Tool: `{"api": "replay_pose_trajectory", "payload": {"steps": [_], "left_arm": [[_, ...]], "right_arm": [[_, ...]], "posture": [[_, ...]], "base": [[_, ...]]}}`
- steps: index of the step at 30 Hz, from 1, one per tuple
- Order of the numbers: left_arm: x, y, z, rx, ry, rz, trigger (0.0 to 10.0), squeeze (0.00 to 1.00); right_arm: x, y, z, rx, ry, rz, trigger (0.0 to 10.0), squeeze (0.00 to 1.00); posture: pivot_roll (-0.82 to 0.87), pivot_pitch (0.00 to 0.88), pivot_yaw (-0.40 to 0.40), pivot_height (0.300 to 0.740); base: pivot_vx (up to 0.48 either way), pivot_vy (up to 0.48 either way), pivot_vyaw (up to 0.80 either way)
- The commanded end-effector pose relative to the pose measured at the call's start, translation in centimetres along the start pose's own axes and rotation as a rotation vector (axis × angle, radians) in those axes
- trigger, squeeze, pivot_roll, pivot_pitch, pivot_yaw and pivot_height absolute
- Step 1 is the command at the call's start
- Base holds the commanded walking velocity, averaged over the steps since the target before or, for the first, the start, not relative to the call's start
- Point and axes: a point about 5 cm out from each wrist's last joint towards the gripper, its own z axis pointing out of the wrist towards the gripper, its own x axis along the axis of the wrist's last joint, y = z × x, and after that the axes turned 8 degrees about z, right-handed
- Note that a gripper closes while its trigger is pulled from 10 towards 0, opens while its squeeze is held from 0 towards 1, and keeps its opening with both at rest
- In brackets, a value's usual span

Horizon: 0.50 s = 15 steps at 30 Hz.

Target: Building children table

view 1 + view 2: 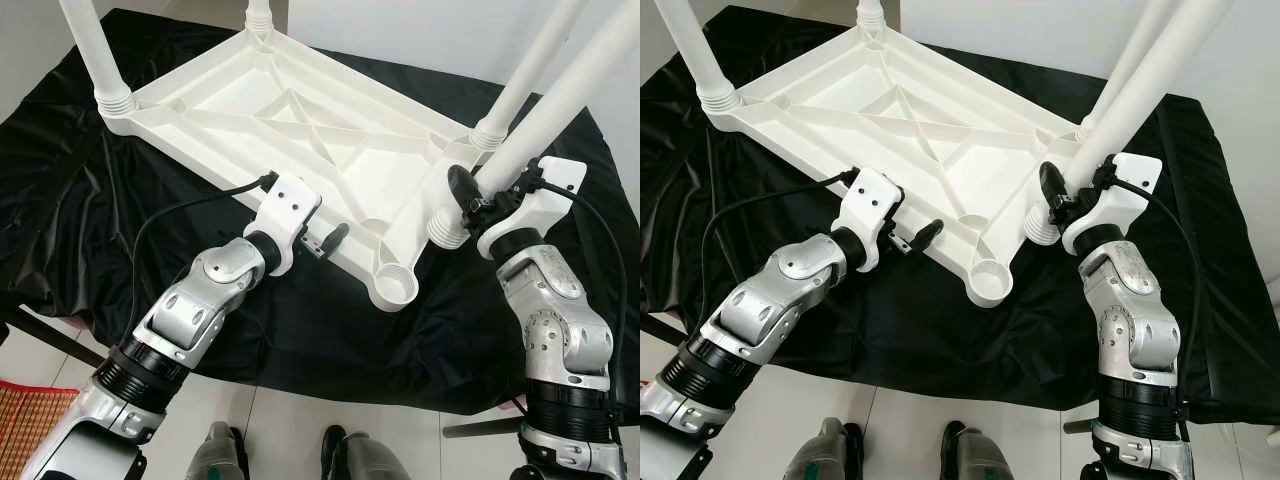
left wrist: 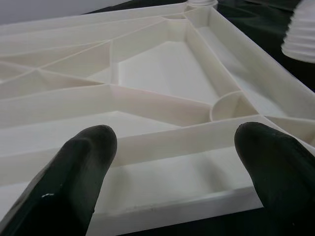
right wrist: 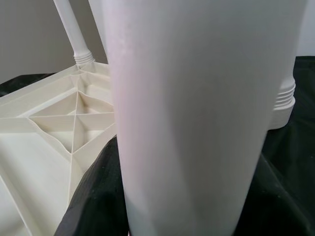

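Currently the white plastic tabletop lies upside down on a black cloth, ribbed underside facing up. Three legs stand in corner sockets: far-left leg, far-middle leg, far-right leg. The nearest corner socket is an open ring with nothing in it.

The fourth leg is loose, tilted, with its threaded end held above the cloth just beside the tabletop's right edge, near the open socket but not in it.

Right gripper is clamped around this leg low down, just above the threads; one black finger shows against the leg's left side. In the right wrist view the leg sits right against the camera, with the tabletop ribs behind it.

Left gripper is at the tabletop's near long edge, fingers spread apart and holding nothing. In the left wrist view both fingertips straddle the rim, with the ribbed underside beyond. Contact with the rim: cannot tell.

The cloth covers a low platform over a pale tiled floor. The robot's feet show at the bottom.
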Motion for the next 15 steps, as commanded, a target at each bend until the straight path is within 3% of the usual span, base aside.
{"api": "replay_pose_trajectory", "payload": {"steps": [1,10,15], "left_arm": [[0.03,2.34,-0.33,-0.354,0.041,0.046,10.0,0.0],[0.01,3.03,-0.8,-0.46,0.062,0.097,10.0,0.0],[-0.55,2.69,-0.35,-0.429,0.038,0.16,10.0,0.0]], "right_arm": [[0.6,0.2,-0.3,-0.005,0.027,-0.031,10.0,0.0],[0.77,0.34,-0.34,-0.002,0.027,-0.048,10.0,0.0],[0.82,0.39,-0.39,-0.007,0.033,-0.045,10.0,0.0]], "posture": [[0.02,0.193,-0.057,0.74],[0.02,0.194,-0.056,0.74],[0.02,0.194,-0.056,0.74]], "base": [[0.0,0.0,0.0],[0.0,0.0,0.0],[0.0,0.0,0.0]]}}
